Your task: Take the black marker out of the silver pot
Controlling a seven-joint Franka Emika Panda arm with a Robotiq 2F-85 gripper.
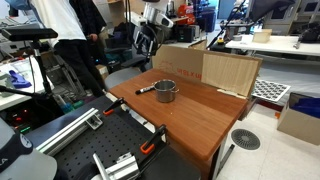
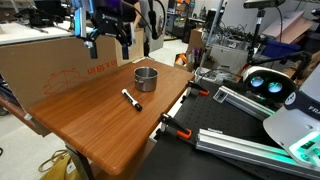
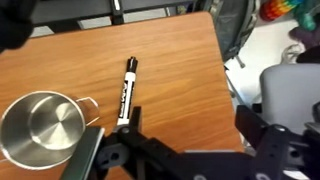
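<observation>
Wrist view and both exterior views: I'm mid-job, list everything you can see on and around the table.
black marker: one, black with a light label, lying flat on the table beside the pot, outside it
silver pot: one, shiny grey, upright on the table, empty
table: one, brown wood
cardboard: brown, standing along the table edge behind the pot; count unclear
clamps: at least two, black and orange, on the edge of the black platform beside the table
gripper: one, dark, open, raised above the table near the cardboard, holding nothing
</observation>
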